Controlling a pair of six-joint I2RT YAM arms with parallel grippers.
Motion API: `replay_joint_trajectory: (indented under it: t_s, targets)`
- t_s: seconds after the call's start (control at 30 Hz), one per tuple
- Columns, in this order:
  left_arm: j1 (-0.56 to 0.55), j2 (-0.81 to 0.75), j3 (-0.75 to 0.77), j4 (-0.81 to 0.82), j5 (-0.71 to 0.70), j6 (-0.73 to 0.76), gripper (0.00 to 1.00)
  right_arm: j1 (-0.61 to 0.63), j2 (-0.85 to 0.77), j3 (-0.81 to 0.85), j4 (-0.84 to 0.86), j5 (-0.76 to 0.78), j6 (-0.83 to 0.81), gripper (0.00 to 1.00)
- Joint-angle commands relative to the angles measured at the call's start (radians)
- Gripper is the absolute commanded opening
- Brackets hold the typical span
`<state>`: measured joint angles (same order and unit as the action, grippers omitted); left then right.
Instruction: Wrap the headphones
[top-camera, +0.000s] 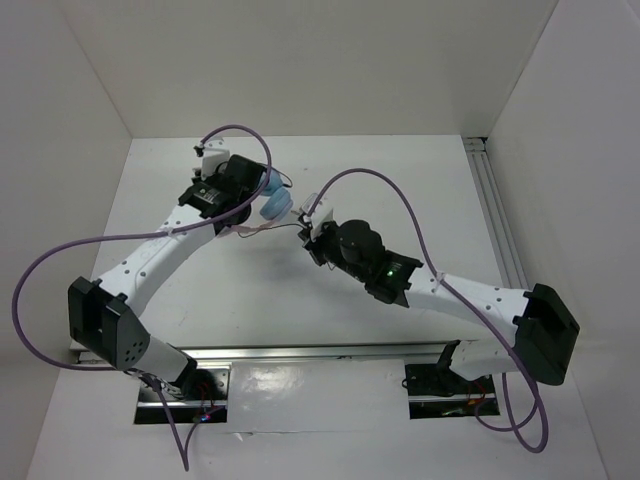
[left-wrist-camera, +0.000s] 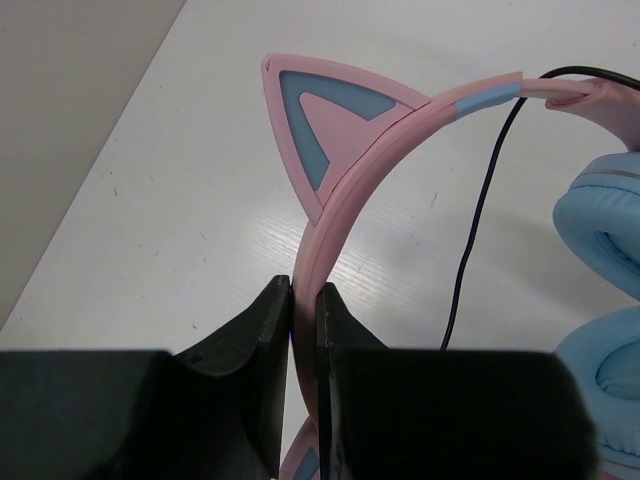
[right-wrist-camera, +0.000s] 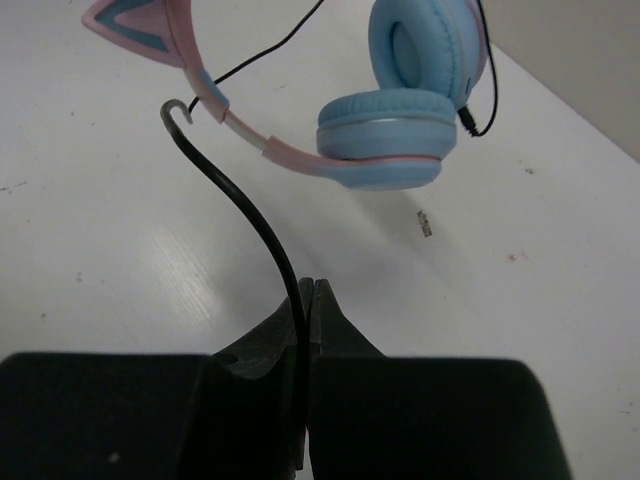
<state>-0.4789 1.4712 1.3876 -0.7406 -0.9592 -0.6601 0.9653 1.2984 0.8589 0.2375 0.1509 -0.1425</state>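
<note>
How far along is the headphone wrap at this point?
Done: both grips. The left pincer is shut on the pink headband, the right pincer shut on the black cord. In hand: the cord's hooked tip points toward the headband, not yet laid over it. Left: all the winding; no turn shows around the headband or ear cups.

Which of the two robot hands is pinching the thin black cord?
The right gripper: it is shut on the black cord. The left gripper instead clamps the pink headband below a cat ear.
</note>
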Motion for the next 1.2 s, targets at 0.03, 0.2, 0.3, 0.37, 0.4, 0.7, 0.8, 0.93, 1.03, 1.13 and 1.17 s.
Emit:
replay_joint_trajectory:
  t_s: [0.03,0.2,0.3,0.37,0.4,0.7,0.8,0.93,1.03,1.13,1.17]
  targets:
    - [0.002,0.000,0.044,0.023,-0.015,-0.035,0.00,-0.016,0.002,0.106,-0.075,0.038,-0.057,0.00]
    - [0.112,-0.009,0.077,-0.029,0.131,-0.108,0.00,-0.016,-0.016,0.080,-0.104,0.024,-0.066,0.00]
    - [0.176,-0.020,0.077,-0.020,0.214,-0.108,0.00,0.006,-0.060,0.036,-0.104,0.024,-0.066,0.00]
    - [0.200,-0.020,0.077,-0.020,0.261,-0.108,0.00,0.006,-0.073,0.023,-0.119,0.024,-0.066,0.00]
    - [0.226,-0.020,0.077,-0.020,0.279,-0.117,0.00,0.006,-0.073,0.023,-0.128,0.013,-0.066,0.00]
    - [0.247,0.000,0.068,0.004,0.318,-0.093,0.00,0.070,-0.073,0.063,-0.138,0.029,-0.066,0.00]
    - [0.174,0.023,0.068,0.015,0.246,-0.024,0.00,0.070,-0.044,0.123,-0.162,0.044,-0.089,0.00]
    - [0.065,0.063,0.050,0.015,0.151,0.048,0.00,0.034,-0.021,0.164,-0.172,0.064,-0.120,0.00]
    - [0.054,0.063,0.025,0.036,0.160,0.071,0.00,-0.051,0.001,0.189,-0.162,0.024,-0.131,0.00]
    - [0.014,0.063,0.002,0.052,0.174,0.115,0.00,-0.120,0.012,0.222,-0.172,-0.029,-0.131,0.00]
    - [0.004,0.052,-0.021,0.066,0.174,0.134,0.00,-0.138,0.024,0.223,-0.172,-0.043,-0.131,0.00]
